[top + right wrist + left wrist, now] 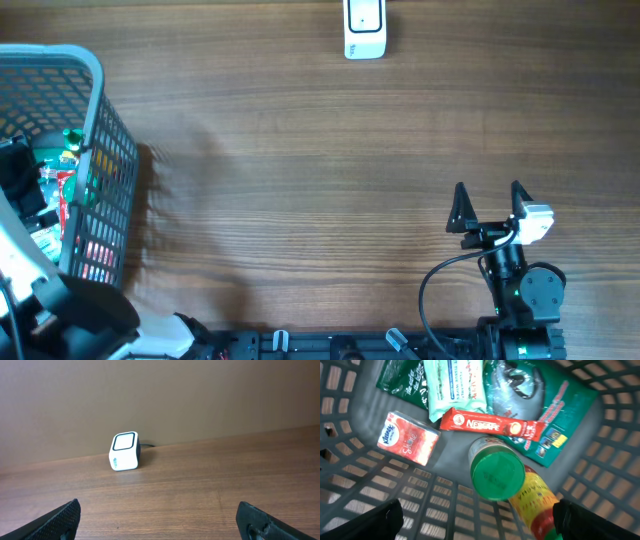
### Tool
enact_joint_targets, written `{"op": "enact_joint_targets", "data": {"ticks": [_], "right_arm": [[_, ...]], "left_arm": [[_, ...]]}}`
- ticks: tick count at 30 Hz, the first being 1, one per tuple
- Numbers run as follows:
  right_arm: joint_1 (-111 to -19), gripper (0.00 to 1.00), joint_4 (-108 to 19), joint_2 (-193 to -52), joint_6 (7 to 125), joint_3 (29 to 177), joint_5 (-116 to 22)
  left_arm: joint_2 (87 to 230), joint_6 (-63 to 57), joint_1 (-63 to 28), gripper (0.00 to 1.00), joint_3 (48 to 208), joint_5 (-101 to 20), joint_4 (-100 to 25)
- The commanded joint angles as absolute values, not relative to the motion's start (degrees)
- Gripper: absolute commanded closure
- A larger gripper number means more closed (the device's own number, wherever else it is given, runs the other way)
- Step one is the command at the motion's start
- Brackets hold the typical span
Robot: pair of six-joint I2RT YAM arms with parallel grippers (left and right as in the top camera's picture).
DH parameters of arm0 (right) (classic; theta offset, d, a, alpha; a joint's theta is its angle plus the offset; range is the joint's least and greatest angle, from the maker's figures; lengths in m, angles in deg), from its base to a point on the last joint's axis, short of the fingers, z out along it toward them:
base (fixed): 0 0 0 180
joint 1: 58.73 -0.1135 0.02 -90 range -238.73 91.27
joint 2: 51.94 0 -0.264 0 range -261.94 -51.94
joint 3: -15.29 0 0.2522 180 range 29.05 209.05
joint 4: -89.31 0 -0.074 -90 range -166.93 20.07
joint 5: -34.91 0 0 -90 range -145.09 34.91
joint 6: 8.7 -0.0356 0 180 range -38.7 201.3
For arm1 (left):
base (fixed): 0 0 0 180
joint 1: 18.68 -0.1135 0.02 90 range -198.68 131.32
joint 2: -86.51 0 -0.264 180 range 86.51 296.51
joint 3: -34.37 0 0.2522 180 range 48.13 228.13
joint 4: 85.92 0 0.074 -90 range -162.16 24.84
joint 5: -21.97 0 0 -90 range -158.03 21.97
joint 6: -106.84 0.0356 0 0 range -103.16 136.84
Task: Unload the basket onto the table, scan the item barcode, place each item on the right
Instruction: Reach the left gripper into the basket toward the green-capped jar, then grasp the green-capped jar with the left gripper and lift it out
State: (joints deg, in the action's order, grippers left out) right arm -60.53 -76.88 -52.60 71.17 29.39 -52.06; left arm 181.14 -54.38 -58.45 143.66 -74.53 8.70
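The table (300, 150) is matt wood-grain, the basket (112, 170) plastic, the sachet (490, 425) glossy.

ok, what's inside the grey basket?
In the basket: Kleenex pack, red Nescafe sachet, green-lidded can, pale wipes pack, dark green pouch, green foil bag. Anything under the packs is hidden.

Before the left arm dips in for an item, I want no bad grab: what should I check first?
1. Left gripper open, nothing held: ok.
2. Left gripper inside the basket, items in view: ok.
3. Can lies on top, nothing over it: ok.
4. Where the can's barcode sits: cannot tell.
5. Right gripper open, nothing held: ok.
6. Scanner upright, window toward the right gripper: ok.
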Motion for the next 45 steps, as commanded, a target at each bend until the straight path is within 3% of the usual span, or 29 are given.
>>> {"op": "enact_joint_targets", "data": {"ticks": [1,15,27,31,33,34,45], "right_arm": [[-60.79,0.00,-77.01,-52.21,72.17,29.34,-51.14],[-60.79,0.00,-77.01,-52.21,72.17,29.34,-51.14],[-60.79,0.00,-77.01,-52.21,72.15,29.34,-51.14],[-60.79,0.00,-77.01,-52.21,72.20,29.34,-51.14],[-60.79,0.00,-77.01,-52.21,72.15,29.34,-51.14],[-60.79,0.00,-77.01,-52.21,72.20,29.34,-51.14],[-60.79,0.00,-77.01,-52.21,72.17,29.34,-51.14]], "left_arm": [[186.38,-57.22,-58.71,0.00,143.61,-74.47,8.89],[200.02,-56.70,-55.54,0.00,143.55,-73.20,5.42],[201.44,-56.94,-52.26,0.00,136.66,-76.46,0.15],[201.42,-56.87,-52.28,0.07,134.74,-76.46,-0.81],[201.16,-55.25,-52.33,0.21,134.76,-76.46,-1.36],[201.05,-54.12,-52.33,0.22,134.83,-76.48,-1.71],[190.25,-46.29,-54.80,0.23,147.24,-76.65,3.98]]}}
